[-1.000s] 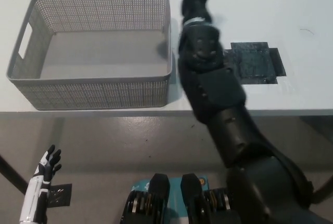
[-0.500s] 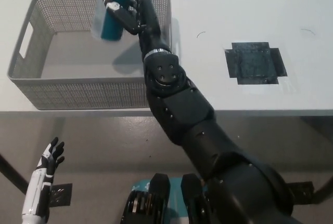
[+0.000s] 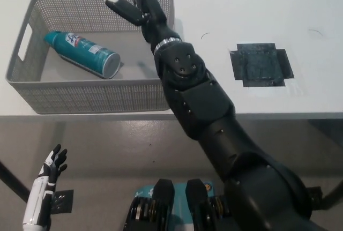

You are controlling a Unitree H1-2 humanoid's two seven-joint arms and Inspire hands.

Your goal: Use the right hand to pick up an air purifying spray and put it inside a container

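We read this place as a robotics lab or test room rather than a home. The work surface is a plain white table point(image 3: 278, 22), bare apart from a few items. On its right side we see a black tape patch point(image 3: 261, 65) stuck flat to the top, shaped like a placement marker. A second dark marker point(image 3: 63, 199) lies on the floor at near left. The floor point(image 3: 134, 150) is smooth, grey and glossy, like sealed concrete. At far left on the table stands a grey mesh basket point(image 3: 96, 94) of plain utility type. We see no domestic furnishings.
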